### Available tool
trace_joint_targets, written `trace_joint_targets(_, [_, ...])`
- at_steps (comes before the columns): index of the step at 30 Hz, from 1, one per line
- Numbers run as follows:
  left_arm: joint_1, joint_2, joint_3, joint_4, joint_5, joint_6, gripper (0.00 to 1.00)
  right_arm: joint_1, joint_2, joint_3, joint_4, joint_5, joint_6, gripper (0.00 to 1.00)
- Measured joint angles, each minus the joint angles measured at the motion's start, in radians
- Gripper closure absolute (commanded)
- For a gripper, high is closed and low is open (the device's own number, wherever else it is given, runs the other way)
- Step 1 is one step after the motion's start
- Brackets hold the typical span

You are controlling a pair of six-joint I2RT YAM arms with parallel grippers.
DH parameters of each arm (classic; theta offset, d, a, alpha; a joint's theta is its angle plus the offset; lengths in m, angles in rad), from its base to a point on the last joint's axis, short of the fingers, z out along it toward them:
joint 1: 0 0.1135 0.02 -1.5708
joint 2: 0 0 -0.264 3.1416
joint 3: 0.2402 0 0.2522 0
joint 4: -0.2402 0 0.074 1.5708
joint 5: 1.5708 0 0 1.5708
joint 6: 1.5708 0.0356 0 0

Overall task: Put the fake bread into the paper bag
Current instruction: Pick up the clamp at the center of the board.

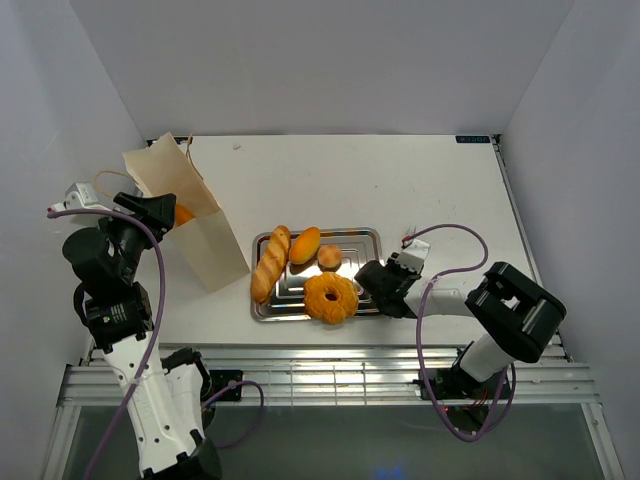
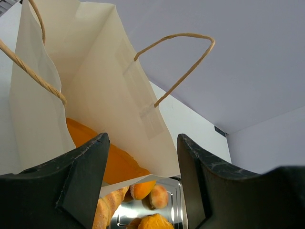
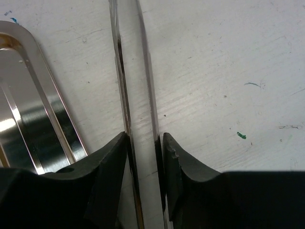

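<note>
- Fake bread (image 1: pixel 330 297) is sitting in two places: four pieces are lying on the steel tray (image 1: pixel 368 240) mid-table, and one orange piece (image 2: pixel 114 162) is lying inside the paper bag (image 1: pixel 215 250).
- On the tray, a long baguette (image 1: pixel 270 263) is lying along the 9 o'clock side, an oval roll (image 1: pixel 304 244) and a small round roll (image 1: pixel 329 257) are sitting toward 12 o'clock, and a ring doughnut (image 1: pixel 331 298) is resting at about 6 o'clock.
- Paper bag is standing tilted at 9 o'clock from the tray, just beside it, its mouth gaping toward the left arm and its brown cord handles (image 2: pixel 186 62) arching up.
- Left gripper (image 1: pixel 155 212) is hovering at the bag's mouth with its fingers (image 2: pixel 81 181) spread wide, gripping nothing.
- Right gripper (image 1: pixel 372 280) is sitting at the tray's 3 o'clock rim, its fingers (image 3: pixel 181 167) pressing both sides of the metal tongs (image 3: pixel 136 86).
- Tongs are running toward 12 o'clock in the right wrist view, over the white table (image 3: pixel 214 71), with the tray's rim at 9 o'clock.
</note>
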Motion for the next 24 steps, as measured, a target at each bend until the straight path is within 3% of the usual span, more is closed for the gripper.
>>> trace_joint_targets(3, [-0.002, -0.001, -0.002, 0.0, 0.0, 0.0, 0.31, 0.009, 0.016, 0.015, -0.007, 0.007, 0.011, 0.8])
trace_joint_targets(6, [-0.005, 0.0, -0.003, 0.0, 0.0, 0.0, 0.31, 0.013, 0.018, 0.019, -0.013, 0.007, 0.019, 0.88])
trace_joint_targets(16, [-0.008, 0.0, -0.003, -0.001, -0.003, 0.002, 0.31, 0.0, -0.168, -0.016, -0.157, -0.112, 0.013, 0.92])
trace_joint_targets(24, [-0.009, 0.026, 0.056, -0.043, -0.06, 0.032, 0.3, -0.1, -0.475, 0.039, -0.225, -0.44, -0.238, 0.92])
